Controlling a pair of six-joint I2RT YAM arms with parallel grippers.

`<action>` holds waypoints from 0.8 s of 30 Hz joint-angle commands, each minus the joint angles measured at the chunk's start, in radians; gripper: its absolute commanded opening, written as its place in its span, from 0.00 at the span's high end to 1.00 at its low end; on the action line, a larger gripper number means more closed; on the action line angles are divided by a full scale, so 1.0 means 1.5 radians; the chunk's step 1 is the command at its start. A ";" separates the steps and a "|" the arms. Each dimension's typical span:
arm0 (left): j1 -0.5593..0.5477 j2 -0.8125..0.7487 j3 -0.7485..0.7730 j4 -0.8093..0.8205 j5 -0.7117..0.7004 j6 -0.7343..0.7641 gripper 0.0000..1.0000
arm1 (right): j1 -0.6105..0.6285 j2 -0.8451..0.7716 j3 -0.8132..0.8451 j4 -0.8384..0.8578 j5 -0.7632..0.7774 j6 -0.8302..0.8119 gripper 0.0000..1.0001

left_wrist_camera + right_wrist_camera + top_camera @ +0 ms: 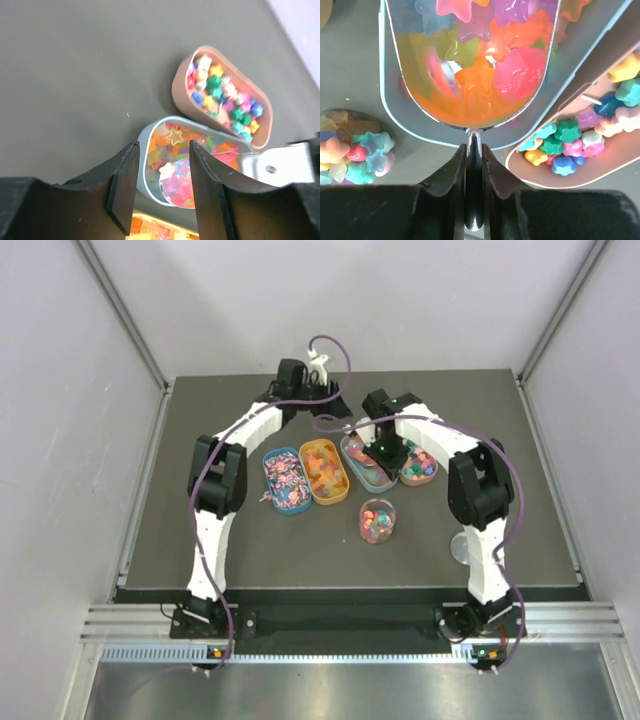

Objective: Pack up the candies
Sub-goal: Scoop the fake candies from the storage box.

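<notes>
Metal scoop [425, 95] of candies [495, 65] clenched in downturned right end effector [474, 150]; left end effector [162, 147] agape, empty.

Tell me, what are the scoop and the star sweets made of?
The scoop: probably polished metal; its handle gleams silver and the bowl reflects colours. The sweets in it: glossy, see-through, likely gummy or jelly. Those in the pink tray: opaque pastel, duller, perhaps hard sugar; can't be sure.

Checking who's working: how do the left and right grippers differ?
The left gripper is open and empty; the right gripper is shut on the scoop handle. The left hangs behind the pale blue tray; the right's scoop of candies is over it. Both have dark fingers.
</notes>
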 commanded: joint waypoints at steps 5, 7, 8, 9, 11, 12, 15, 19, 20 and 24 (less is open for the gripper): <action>0.032 -0.117 -0.006 0.033 -0.038 0.033 0.51 | -0.004 -0.146 -0.094 0.151 -0.007 -0.008 1.00; 0.035 -0.138 -0.020 0.009 -0.065 0.055 0.51 | -0.004 -0.189 -0.128 0.178 -0.007 -0.009 1.00; 0.035 -0.145 -0.026 0.002 -0.075 0.081 0.51 | -0.005 -0.202 -0.139 0.197 -0.007 -0.010 1.00; 0.035 -0.153 -0.036 -0.012 -0.081 0.095 0.51 | -0.005 -0.229 -0.159 0.208 -0.007 -0.010 1.00; 0.035 -0.174 -0.049 -0.021 -0.105 0.113 0.50 | -0.006 -0.262 -0.174 0.226 -0.007 -0.015 1.00; 0.035 -0.181 -0.061 -0.023 -0.111 0.117 0.50 | -0.005 -0.271 -0.183 0.229 -0.007 -0.015 1.00; 0.034 -0.205 -0.083 -0.029 -0.137 0.125 0.48 | -0.008 -0.308 -0.191 0.235 -0.007 -0.017 1.00; 0.034 -0.222 -0.090 -0.044 -0.158 0.154 0.47 | -0.007 -0.349 -0.207 0.234 -0.008 -0.031 1.00; 0.034 -0.222 -0.089 -0.046 -0.166 0.156 0.46 | -0.008 -0.370 -0.214 0.233 -0.009 -0.034 1.00; 0.034 -0.221 -0.094 -0.055 -0.194 0.180 0.45 | -0.009 -0.438 -0.276 0.233 -0.021 -0.066 1.00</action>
